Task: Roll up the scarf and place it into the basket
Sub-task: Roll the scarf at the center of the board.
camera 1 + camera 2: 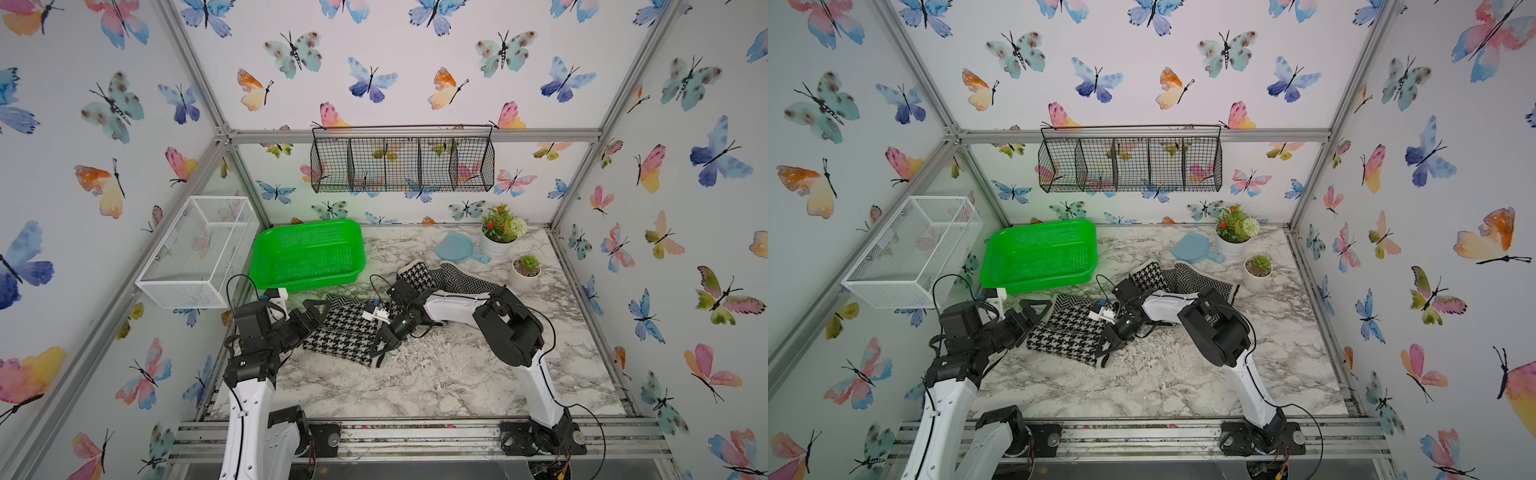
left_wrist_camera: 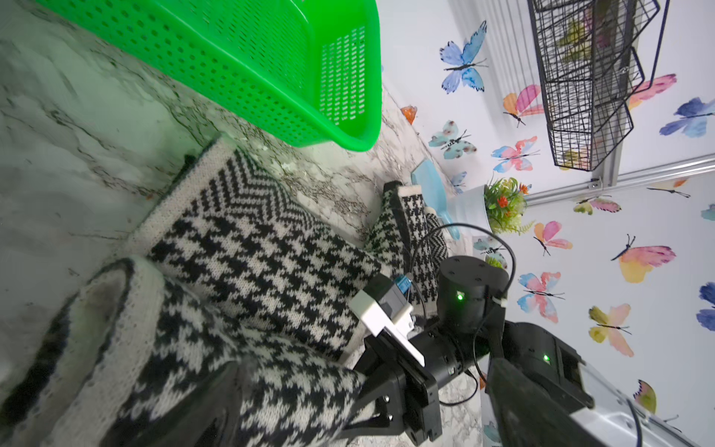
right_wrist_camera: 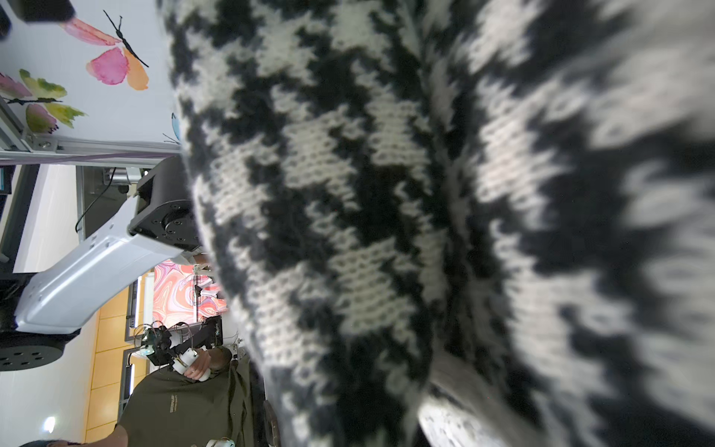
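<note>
Left gripper (image 1: 313, 318) wide open, raised; right gripper (image 1: 379, 354) closed, angled downward, elbow bent

The marble-patterned table (image 1: 436, 386) bears a green basket (image 1: 309, 281) at back left, a black-and-white scarf (image 1: 345, 328) just in front of it, folded over itself at the near end and trailing toward back right, and there a blue scoop (image 1: 455, 247), a flowering pot (image 1: 496, 245) and a smaller pot (image 1: 525, 276).
</note>
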### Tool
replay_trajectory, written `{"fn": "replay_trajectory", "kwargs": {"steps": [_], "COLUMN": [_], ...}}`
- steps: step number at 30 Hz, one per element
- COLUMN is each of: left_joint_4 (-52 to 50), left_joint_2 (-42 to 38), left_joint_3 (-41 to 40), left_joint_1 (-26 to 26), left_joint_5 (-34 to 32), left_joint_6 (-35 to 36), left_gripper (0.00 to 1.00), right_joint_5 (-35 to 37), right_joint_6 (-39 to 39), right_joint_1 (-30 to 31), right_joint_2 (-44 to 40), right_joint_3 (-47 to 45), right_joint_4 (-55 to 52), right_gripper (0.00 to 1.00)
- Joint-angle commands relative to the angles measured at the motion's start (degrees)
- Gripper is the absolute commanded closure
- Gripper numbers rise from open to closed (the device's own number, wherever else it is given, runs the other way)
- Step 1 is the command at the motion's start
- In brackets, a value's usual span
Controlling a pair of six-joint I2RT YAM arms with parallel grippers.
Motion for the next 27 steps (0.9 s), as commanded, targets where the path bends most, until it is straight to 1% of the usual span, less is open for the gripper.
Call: {"fn": "replay_trajectory", "kwargs": {"steps": [1, 3, 9, 14, 19, 22, 27], "left_joint_4": [2.54, 3.33, 3.19, 3.49, 8.05, 11.67, 19.78], "left_joint_2": [-1.49, -1.54, -4.0, -4.42, -4.12, -1.85, 5.68], "left_joint_3": [-2.4, -3.66, -4.61, -6.47, -9.69, -10.63, -10.93], "left_joint_1": [-0.04, -0.06, -0.24, -0.19, -0.18, -0.26, -0.26], "left_joint_5": [5.78, 7.62, 9.32, 10.13, 10.01, 8.68, 7.68], "left_joint_6": [0.03, -0.45, -0.87, -1.17, -3.61, -4.54, -5.8], "left_gripper": [0.02, 0.02, 0.02, 0.02, 0.02, 0.02, 0.02], "right_joint_5": [2.29, 2.71, 3.49, 2.98, 3.07, 3.01, 3.58], "right_joint_6": [2.29, 2.95, 5.1, 5.75, 6.3, 6.3, 6.38], "right_joint_1": [-0.72, -0.82, -1.17, -1.77, -2.05, -2.01, -2.06], "right_joint_2": [1.77, 2.99, 5.76, 6.42, 6.32, 6.59, 6.53], "right_joint_3": [2.6, 3.79, 6.21, 6.06, 5.89, 6.26, 6.51], "right_joint_4": [2.02, 1.8, 1.13, 1.13, 1.34, 1.13, 1.13], "right_gripper": [0.89, 0.88, 0.87, 0.87, 0.87, 0.87, 0.85]}}
